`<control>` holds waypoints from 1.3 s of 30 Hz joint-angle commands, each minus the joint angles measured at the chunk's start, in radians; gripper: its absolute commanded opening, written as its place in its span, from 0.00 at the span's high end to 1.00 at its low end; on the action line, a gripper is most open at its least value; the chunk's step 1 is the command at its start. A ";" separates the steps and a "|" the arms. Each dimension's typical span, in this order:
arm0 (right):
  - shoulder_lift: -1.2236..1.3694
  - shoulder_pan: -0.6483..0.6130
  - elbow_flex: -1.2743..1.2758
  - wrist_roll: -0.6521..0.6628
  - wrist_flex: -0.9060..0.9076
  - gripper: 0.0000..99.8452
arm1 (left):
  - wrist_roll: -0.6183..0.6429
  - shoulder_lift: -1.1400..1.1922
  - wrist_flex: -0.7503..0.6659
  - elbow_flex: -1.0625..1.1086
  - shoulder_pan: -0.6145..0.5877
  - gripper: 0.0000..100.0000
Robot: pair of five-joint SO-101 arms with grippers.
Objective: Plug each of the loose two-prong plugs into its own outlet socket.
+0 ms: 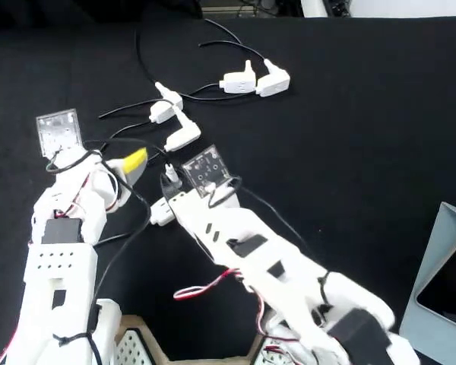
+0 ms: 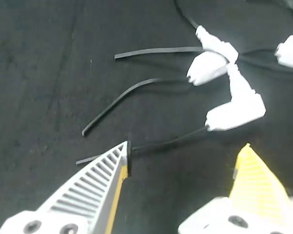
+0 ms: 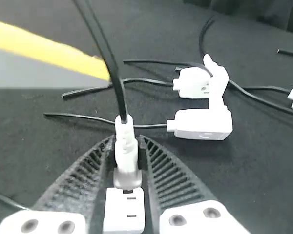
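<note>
Right hand [image 3: 126, 142], with dark ribbed fingers, pinches one white plug [image 3: 123, 156] on a black cord, its nose above one blocky white socket [image 3: 124, 217] near centre. Left hand [image 2: 185, 146] is spread over a thin cord [image 2: 166, 143]. Beyond lie two white groups on the black worktop [image 1: 365, 152]: middle cluster [image 1: 184, 137] and far pair [image 1: 254, 81].

Left gripper [image 2: 185, 145] wide open over the black table [image 2: 39, 73]. Angled white plug [image 2: 234, 109] lies beyond the fingertips, touching a second plug [image 2: 207, 68]. Its cord [image 2: 166, 144] runs to the tip of the white finger [image 2: 95, 180]. Two loose wire ends [image 2: 122, 97] lie nearby. Third plug [image 2: 289, 51] partly cut off.
</note>
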 commanded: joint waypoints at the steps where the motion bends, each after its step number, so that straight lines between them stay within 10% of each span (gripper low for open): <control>1: -0.085 0.006 0.007 0.006 0.021 0.99 | 0.017 -0.012 -0.058 -0.030 0.025 0.66; 22: -0.099 0.000 -0.031 0.000 0.173 0.99 | -0.183 -0.025 0.075 -0.005 0.206 0.66; 39: 0.019 0.014 -0.262 -0.064 0.446 0.99 | 0.078 -0.025 0.072 -0.025 -0.174 0.66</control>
